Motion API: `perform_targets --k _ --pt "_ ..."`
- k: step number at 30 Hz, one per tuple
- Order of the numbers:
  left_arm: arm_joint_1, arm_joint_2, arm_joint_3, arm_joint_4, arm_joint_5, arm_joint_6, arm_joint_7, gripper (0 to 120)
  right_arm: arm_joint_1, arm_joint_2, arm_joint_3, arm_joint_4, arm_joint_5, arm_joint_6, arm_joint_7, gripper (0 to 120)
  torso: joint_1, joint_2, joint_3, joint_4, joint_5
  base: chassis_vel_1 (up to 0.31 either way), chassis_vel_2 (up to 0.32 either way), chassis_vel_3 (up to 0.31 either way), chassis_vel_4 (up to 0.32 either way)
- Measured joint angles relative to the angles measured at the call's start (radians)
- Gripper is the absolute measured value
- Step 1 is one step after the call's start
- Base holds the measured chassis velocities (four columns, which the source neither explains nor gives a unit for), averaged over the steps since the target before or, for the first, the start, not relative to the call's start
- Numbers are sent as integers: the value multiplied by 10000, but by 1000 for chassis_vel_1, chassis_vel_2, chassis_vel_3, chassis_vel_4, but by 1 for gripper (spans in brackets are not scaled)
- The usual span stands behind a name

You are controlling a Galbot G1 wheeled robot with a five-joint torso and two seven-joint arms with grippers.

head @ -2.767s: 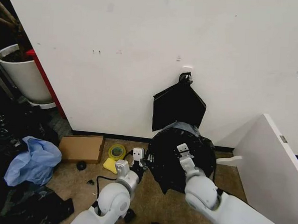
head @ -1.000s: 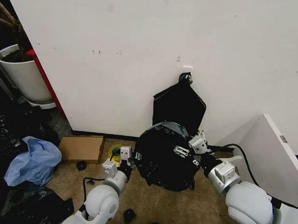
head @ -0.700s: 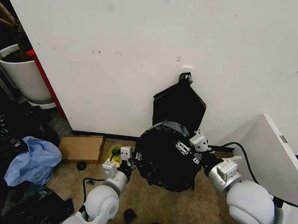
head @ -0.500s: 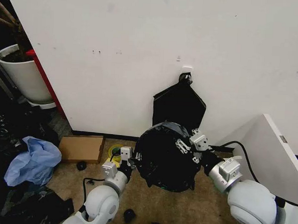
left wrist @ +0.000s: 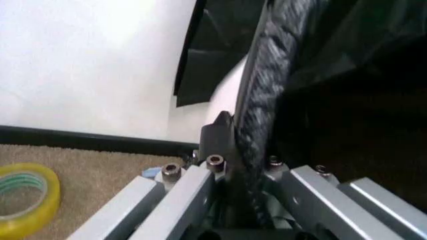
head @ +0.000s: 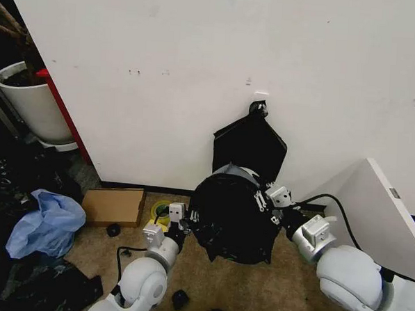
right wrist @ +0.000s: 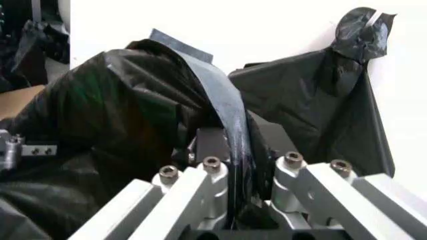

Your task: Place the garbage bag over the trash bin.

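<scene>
We see one garbage bag point(head: 231, 216), glossy and crinkled, held up above the carpet floor point(head: 208, 284) in front of the white wall point(head: 198, 71), between our two hands. Our left hand point(head: 184, 222) is at the left edge of the bag, and in the left wrist view the fingers point(left wrist: 223, 135) are closed on a twisted strip of the black plastic point(left wrist: 267, 100), which runs straight through them. Our right hand point(head: 264, 200) is at the upper right edge of the bag; in the right wrist view a shiny band of the bag point(right wrist: 230, 120) passes between its fingers point(right wrist: 210, 142), which are clamped on it. At the top of the bag, a small pale curved part point(head: 240, 172) shows; we cannot tell if this is the trash bin. Just behind the bag, one flat matte black bag point(head: 250, 147) hangs on the wall from one hook point(head: 259, 102), with a knot on top. On the floor to the left we count one yellow tape roll point(head: 161, 210), one cardboard box point(head: 112, 205), one blue plastic bag point(head: 47, 220) and one white plant pot point(head: 32, 104). One white board point(head: 381, 220) leans at the right.
</scene>
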Motion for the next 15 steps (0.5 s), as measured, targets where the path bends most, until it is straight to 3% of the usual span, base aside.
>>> perform_targets --k 10,15 --pt "-55 -8 0 179 51 -4 -3 0 -143 -46 226 303 -31 209 -8 4 0 0 0 0 0 0 0 0 0" --pt "-16 -41 52 194 66 4 -11 0 -210 68 190 313 -134 363 -152 19 0 0 0 -1 -2 0 0 0 0"
